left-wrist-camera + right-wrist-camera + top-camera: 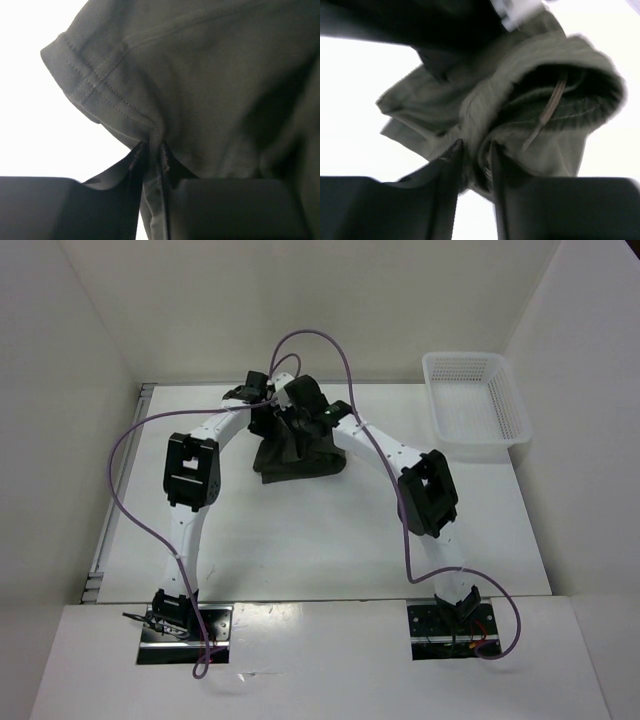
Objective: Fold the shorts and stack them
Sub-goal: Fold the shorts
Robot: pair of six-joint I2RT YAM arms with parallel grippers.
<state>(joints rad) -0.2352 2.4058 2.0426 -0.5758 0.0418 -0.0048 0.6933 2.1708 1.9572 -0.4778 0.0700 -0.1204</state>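
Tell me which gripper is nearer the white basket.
Right. The right gripper pinches the shorts on the side toward the basket; the left gripper pinches them farther left.

Top view: left claw and right claw tips lost against the dark shorts. Left wrist: shorts cut off top and right. Right wrist: blurred, can't tell whether right claw grips the cloth.

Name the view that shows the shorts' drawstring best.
The right wrist view: the drawstring hangs across the waistband. The left wrist view shows only a stitched hem; the top view shows the shorts as a dark bundle.
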